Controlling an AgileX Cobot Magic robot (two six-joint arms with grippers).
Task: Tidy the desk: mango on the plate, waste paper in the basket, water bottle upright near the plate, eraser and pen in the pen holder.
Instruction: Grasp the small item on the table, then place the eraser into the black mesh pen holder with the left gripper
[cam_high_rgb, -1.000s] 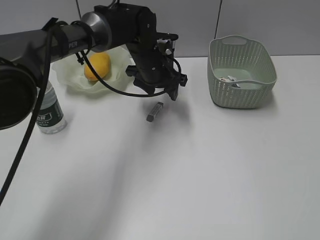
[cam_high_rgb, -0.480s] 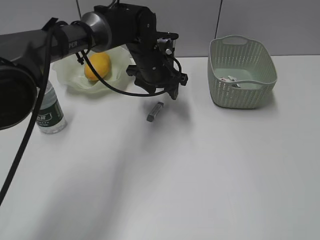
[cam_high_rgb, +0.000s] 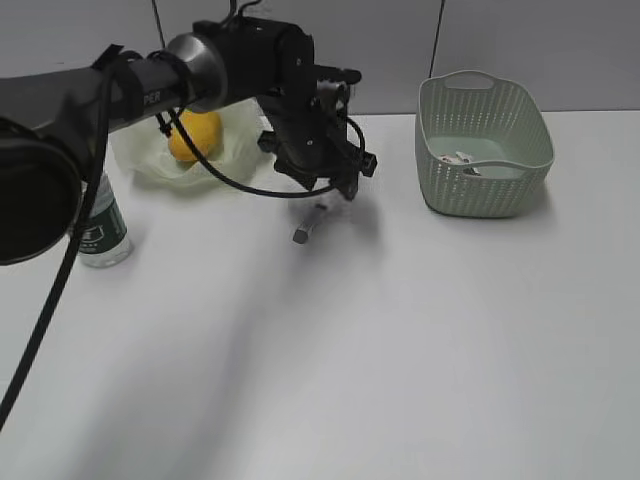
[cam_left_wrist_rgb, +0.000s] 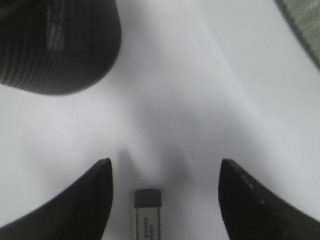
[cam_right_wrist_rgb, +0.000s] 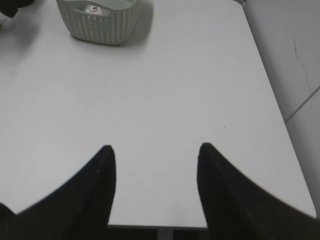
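Left claw spread over the eraser; right claw idle, spread, empty.

Left gripper (cam_high_rgb: 325, 190) hangs open, nothing held; eraser (cam_high_rgb: 309, 226) lies on the desk (cam_high_rgb: 400, 340) at its six o'clock. Water bottle (cam_high_rgb: 100, 225) upright at nine o'clock. Beyond: mango (cam_high_rgb: 194, 133) in plate (cam_high_rgb: 140, 155); waste paper (cam_high_rgb: 462, 160) inside basket (cam_high_rgb: 484, 142), two o'clock. Right gripper (cam_right_wrist_rgb: 156, 172) hovers elsewhere.

Rear wall (cam_high_rgb: 520, 40) finished in pale grey panels, divided by dark vertical seams (cam_high_rgb: 438, 38); it meets the far edge of the work surface directly. In the right wrist view, a second grey panelled wall (cam_right_wrist_rgb: 295, 55) stands just beside the surface's right edge, showing a thin dark crack-like line and a diagonal panel joint. A grey support leg (cam_right_wrist_rgb: 165, 234) is partly visible below the near edge. Lighting is even and diffuse, casting soft, blurred shadows. Floor not discernible
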